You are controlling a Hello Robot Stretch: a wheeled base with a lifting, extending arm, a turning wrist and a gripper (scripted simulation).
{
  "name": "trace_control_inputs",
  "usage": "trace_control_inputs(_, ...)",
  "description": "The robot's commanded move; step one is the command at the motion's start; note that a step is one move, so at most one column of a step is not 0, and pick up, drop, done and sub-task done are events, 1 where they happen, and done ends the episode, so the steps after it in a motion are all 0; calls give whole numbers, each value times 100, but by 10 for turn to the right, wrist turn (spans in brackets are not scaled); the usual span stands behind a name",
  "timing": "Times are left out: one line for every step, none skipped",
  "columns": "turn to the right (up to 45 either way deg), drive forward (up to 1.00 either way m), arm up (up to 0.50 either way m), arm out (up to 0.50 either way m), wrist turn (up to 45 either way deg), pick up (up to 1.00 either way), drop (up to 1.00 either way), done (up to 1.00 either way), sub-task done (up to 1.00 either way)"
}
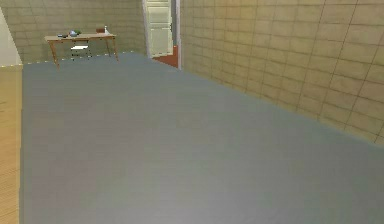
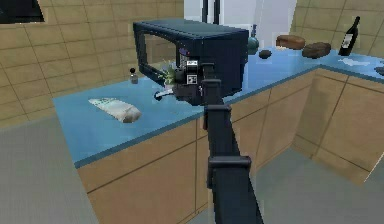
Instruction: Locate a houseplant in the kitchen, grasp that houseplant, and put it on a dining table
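In the forward view a wooden table [image 1: 80,39] stood by the far wall at the left, with a doorway [image 1: 160,28] to its right and grey floor [image 1: 150,140] running up to a tiled wall [image 1: 300,60]. In the arm side view a blue counter [image 2: 95,135] carried, from the left, a pale bag [image 2: 115,108], a small dark shaker [image 2: 133,74] and a black microwave [image 2: 205,45]. At the microwave's front corner sat a small greenish blob [image 2: 166,74], too small to tell its shape or which way it pointed. The gripper [image 2: 166,90] was at it; whether it held anything could not be told. Farther right lay two brown loaves [image 2: 290,42], and a dark bottle [image 2: 349,35] stood upright
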Motion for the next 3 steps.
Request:
trace_control_inputs(0,0,6,0,0,0,0,0,0)
trace_control_inputs(0,0,0,0,-450,0,0,0,0)
trace_control_inputs(0,0,0,0,-450,0,0,0,0)
